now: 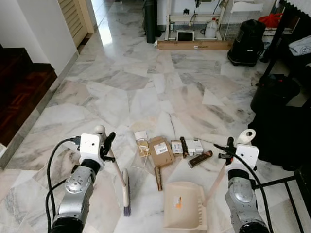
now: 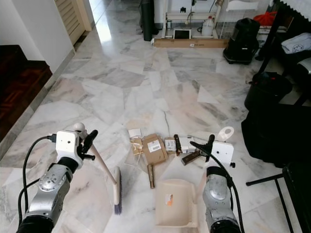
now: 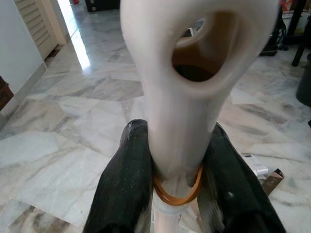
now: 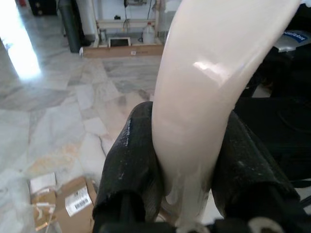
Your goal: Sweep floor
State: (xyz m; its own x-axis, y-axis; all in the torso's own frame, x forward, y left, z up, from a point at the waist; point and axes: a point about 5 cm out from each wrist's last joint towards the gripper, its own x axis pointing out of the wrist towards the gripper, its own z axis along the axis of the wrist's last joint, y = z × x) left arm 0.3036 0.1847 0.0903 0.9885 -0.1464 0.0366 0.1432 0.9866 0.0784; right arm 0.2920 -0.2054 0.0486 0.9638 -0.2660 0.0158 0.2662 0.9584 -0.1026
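**Broom and dustpan held over scattered litter**

Marble floor (image 1: 146,73), pale with grey veining, is spread across the whole room. Nearest the robot, the left pincer (image 1: 108,145) is clenched around the cream handle of a broom (image 1: 125,191), whose bristled head rests on the floor just ahead of the left arm. In the left wrist view the black fingers (image 3: 126,179) are pressed against both sides of the handle, with an orange rubber band (image 3: 177,194) wrapped round it between them. The right pincer (image 1: 228,148) is clenched on the handle of a beige dustpan (image 1: 183,206), which is laid flat on the floor between the two arms, its mouth turned toward the broom.

Just beyond the dustpan, a cluster of rubbish is strewn: a brown cardboard box (image 1: 160,150), a white box (image 1: 194,145), a dark brown wrapper (image 1: 200,158) and a small white paper scrap (image 1: 141,135).

Farther off, a dark wooden step (image 1: 22,92) is seen at the left and a black bag (image 1: 247,42) at the right. Against the far wall, a long cardboard carton (image 1: 194,44) is laid beneath a white rack (image 1: 194,17).
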